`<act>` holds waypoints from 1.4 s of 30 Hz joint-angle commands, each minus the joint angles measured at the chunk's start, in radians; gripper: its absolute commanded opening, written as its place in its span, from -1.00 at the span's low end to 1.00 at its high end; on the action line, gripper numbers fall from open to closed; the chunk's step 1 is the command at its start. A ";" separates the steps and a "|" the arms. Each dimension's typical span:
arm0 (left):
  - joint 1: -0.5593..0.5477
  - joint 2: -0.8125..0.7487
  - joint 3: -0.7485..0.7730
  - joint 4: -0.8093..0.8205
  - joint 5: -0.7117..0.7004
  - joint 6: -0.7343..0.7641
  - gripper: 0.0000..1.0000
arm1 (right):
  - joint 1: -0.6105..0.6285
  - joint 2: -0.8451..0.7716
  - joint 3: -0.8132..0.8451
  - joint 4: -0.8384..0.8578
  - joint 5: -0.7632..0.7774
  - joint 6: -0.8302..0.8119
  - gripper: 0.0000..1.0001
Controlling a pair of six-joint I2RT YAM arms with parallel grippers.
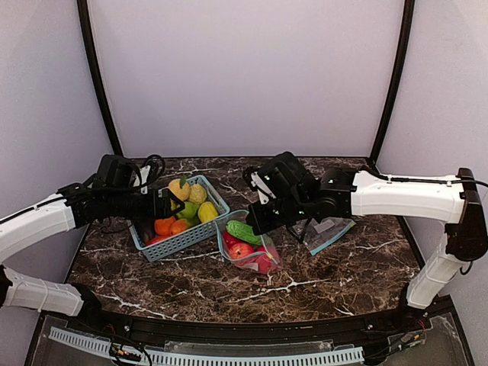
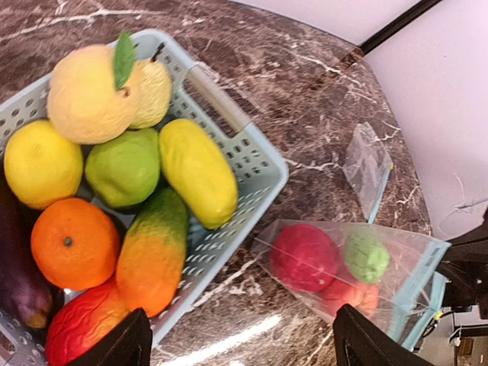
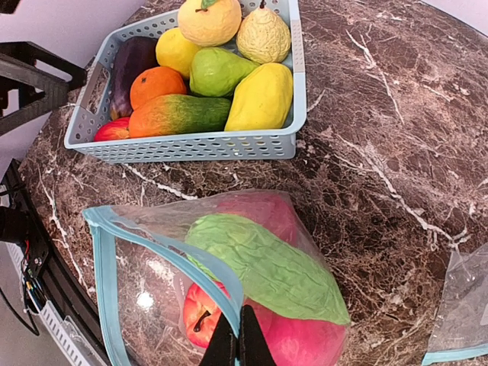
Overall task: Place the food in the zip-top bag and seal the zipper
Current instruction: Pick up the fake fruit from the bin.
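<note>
Clear crinkled plastic marks the bag (image 1: pixel 267 244) at the middle of the overhead frame. It lies just right of the basket (image 1: pixel 183 242), with a long green vegetable (image 3: pixel 267 267) and red fruits (image 3: pixel 202 316) already inside. The right gripper (image 3: pixel 235 345) is clenched and looks pinched on the blue zipper strip (image 3: pixel 103 267) at the bottom centre of its own view, holding one lip of the mouth up. The left gripper (image 2: pixel 244 347) hangs over the basket's corner, jaws spread wide and empty.

Two things could go wrong. The green piece lies close against the mouth, so pressing the strip shut could trap it or leave a gap. A tug on that single lip could also tip the bag and let the round red ones roll onto the marble table (image 1: pixel 320 290).
</note>
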State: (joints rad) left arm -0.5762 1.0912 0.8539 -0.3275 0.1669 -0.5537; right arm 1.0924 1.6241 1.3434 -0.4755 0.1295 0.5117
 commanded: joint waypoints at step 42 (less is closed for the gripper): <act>0.207 0.368 -0.195 0.338 0.295 -0.062 0.30 | -0.001 -0.003 -0.004 0.037 0.011 0.005 -1.00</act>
State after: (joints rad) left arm -0.3729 1.4288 0.6777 -0.0113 0.4435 -0.6132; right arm 1.0920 1.6245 1.3434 -0.4721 0.1295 0.5114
